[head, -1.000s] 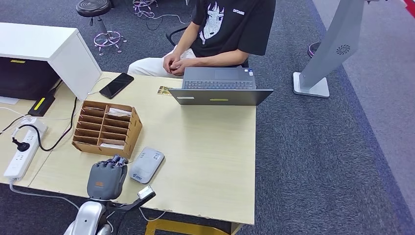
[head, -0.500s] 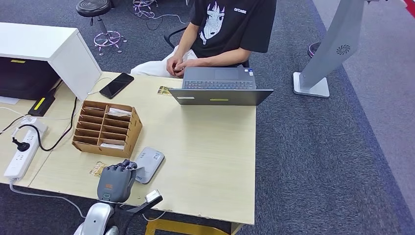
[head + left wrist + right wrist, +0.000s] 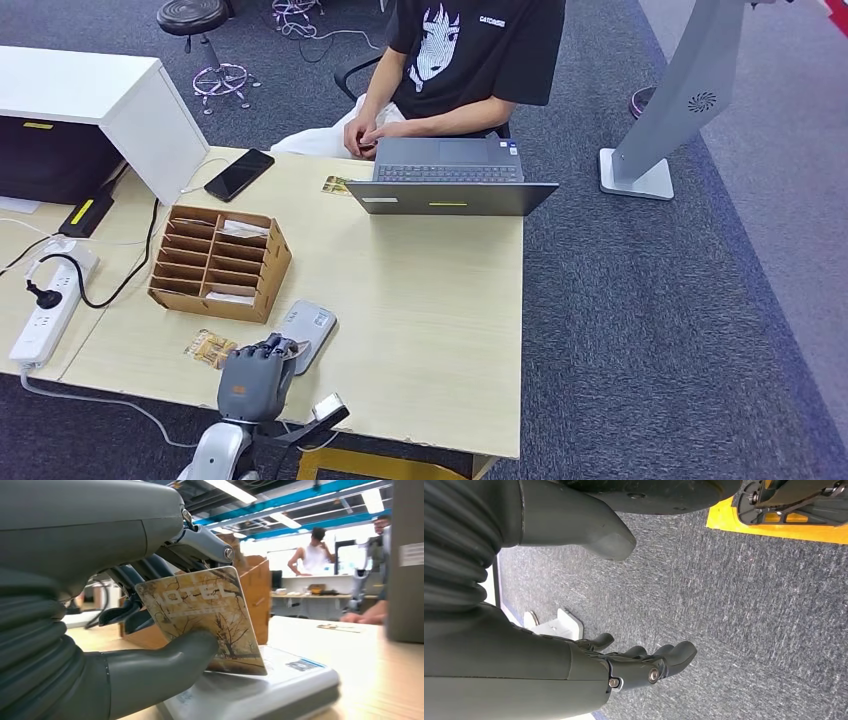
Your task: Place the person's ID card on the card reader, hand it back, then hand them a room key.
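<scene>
My left hand (image 3: 258, 378) hovers at the table's near edge, just in front of the grey card reader (image 3: 312, 324). In the left wrist view this hand (image 3: 100, 630) pinches a brown card printed HOTEL (image 3: 205, 615) between thumb and fingers, its lower edge over the reader (image 3: 260, 690). A similar patterned card lies on the table to the left of my hand. Another small card (image 3: 337, 185) lies by the laptop. The person (image 3: 470, 60) sits behind the table, hands (image 3: 370, 135) together. My right hand (image 3: 624, 665) hangs over the carpet, holding nothing.
A cardboard organizer (image 3: 218, 262) stands just behind the reader. An open laptop (image 3: 450, 180) sits at the table's far side, a black phone (image 3: 238, 173) to its left. A white box (image 3: 100, 110) and a power strip (image 3: 38, 320) occupy the left.
My left hand has slid right and toward the table's near edge, away from the organizer, uncovering the patterned card on the table. The person's hands shifted slightly.
</scene>
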